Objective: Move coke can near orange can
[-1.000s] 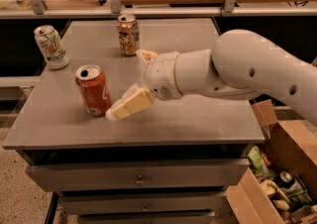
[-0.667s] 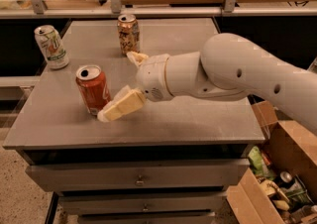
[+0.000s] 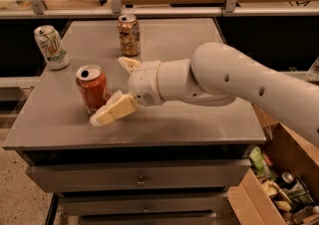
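The red coke can (image 3: 91,87) stands upright on the left part of the grey table (image 3: 199,119). The orange can (image 3: 129,35), mottled brown-orange, stands upright at the back middle, apart from the coke can. My gripper (image 3: 110,89) is open, reaching in from the right at the coke can's right side. Its near finger (image 3: 112,110) lies low in front of the can's base. Its far finger (image 3: 128,63) is behind and to the right of the can. The white arm covers the table's right middle.
A white and green 7UP can (image 3: 51,46) stands at the back left corner. A metal rail and shelf (image 3: 169,10) run behind the table. An open cardboard box (image 3: 279,189) with rubbish sits on the floor at the lower right. Drawers are under the tabletop.
My gripper has moved left toward the coke can, and its near finger now reaches in front of the can's base. The cans have not moved.
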Available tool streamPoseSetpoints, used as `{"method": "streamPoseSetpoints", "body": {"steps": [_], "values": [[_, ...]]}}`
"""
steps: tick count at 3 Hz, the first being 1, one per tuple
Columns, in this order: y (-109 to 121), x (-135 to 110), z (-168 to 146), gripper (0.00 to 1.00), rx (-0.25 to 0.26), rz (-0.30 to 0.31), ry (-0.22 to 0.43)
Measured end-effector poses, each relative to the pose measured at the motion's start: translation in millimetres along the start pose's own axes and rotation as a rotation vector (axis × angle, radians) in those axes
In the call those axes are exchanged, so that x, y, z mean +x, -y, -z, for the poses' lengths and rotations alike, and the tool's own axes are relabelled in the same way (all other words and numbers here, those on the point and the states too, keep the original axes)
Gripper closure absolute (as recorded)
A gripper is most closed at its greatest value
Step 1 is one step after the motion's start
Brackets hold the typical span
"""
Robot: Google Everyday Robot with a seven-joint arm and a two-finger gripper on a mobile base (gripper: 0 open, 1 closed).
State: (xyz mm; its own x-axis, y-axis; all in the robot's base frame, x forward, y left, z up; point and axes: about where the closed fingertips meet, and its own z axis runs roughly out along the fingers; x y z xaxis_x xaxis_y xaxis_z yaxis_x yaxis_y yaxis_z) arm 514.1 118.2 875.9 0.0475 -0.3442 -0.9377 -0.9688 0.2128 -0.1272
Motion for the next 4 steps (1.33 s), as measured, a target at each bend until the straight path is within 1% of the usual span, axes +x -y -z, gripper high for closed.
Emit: {"method": "streamPoseSetpoints", "body": {"steps": [1, 3, 4], "values": [[-3.6, -3.5, -9.0, 0.00, -0.022, 0.007, 0.026], [-15.0, -13.1, -22.3, 0.00, -0.066, 0.030, 0.057], [-20.2, -14.9, -29.3, 0.16, -0.083, 0.036, 0.054]]}}
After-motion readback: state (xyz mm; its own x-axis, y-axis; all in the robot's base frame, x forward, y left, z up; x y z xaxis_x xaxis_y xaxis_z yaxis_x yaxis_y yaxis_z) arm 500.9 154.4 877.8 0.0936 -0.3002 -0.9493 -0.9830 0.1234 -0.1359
